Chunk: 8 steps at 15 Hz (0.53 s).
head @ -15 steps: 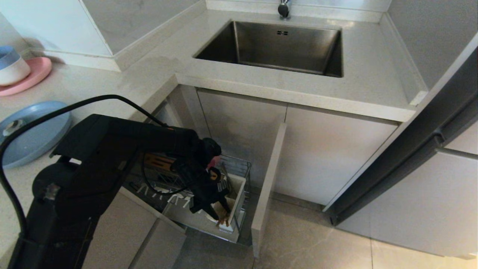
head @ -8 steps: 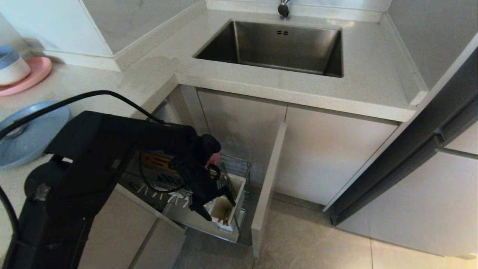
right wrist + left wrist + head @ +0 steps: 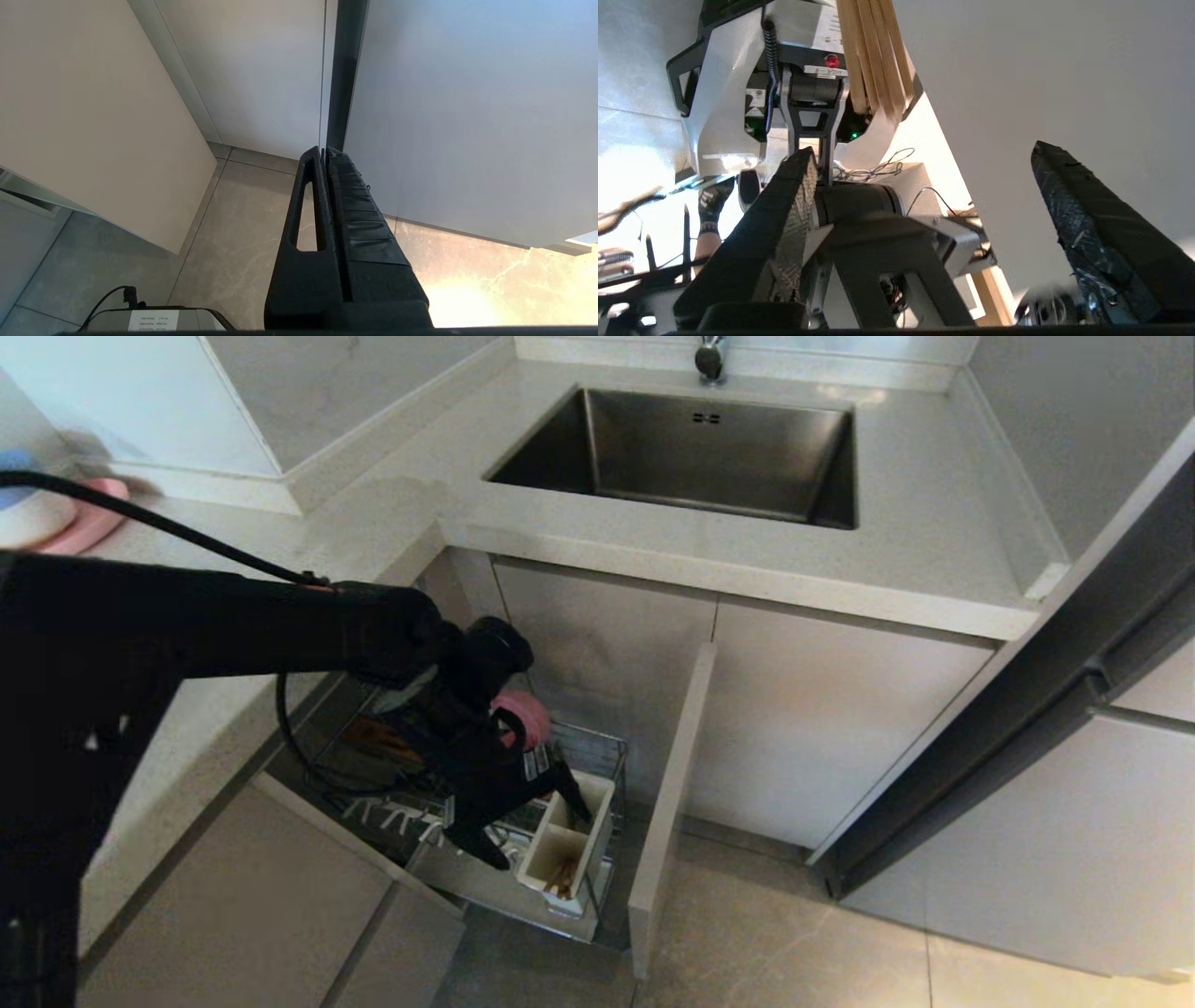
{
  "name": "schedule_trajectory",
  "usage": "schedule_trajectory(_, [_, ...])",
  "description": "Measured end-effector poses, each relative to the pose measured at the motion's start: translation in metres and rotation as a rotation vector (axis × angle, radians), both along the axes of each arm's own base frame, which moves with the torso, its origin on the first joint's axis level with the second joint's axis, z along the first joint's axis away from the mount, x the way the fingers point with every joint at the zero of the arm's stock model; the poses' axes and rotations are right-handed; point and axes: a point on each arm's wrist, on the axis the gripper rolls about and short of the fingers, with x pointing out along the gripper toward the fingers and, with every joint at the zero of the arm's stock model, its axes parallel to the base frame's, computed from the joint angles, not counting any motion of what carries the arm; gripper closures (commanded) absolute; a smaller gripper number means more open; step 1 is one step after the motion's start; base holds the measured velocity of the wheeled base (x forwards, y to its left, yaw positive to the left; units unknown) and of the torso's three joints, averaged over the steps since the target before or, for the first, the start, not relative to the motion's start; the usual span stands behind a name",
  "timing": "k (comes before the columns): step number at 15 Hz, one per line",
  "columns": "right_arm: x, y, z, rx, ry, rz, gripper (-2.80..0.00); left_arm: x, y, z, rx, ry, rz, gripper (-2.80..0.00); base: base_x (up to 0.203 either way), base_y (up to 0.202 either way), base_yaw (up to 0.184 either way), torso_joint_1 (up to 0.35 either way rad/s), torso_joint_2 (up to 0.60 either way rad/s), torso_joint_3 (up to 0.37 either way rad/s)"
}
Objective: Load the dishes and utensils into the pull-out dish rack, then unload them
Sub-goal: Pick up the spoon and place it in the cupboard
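Left gripper (image 3: pixel 537 826) risen, pale countertop (image 3: pixel 653 555), steel sink (image 3: pixel 691 453)

No text can be read; the small labels on the robot's body (image 3: pixel 756 100) are illegible.

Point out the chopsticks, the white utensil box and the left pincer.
chopsticks (image 3: pixel 561 877): head view, wooden ends inside the box.
white utensil box (image 3: pixel 597 821): head view, its right wall.
left pincer (image 3: pixel 540 823): head view, gap between its spread fingertips.
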Motion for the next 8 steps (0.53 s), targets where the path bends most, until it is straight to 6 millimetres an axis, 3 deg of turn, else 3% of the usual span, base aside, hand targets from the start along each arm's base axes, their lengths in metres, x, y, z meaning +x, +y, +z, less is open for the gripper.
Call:
schedule_trajectory(1, [0.0, 0.0, 0.0, 0.0, 0.0, 0.0, 0.0, -0.009, 0.001, 0.01, -0.008, -0.02, -0.004, 0.0, 0.0, 0.0, 0.0, 0.0, 0.0, 0.0])
schedule_trajectory(8, [0.0, 0.0, 0.0, 0.0, 0.0, 0.0, 0.0, -0.096, 0.018, 0.092, -0.096, -0.233, -0.08, 0.0, 0.0, 0.0, 0.0, 0.0, 0.0, 0.0])
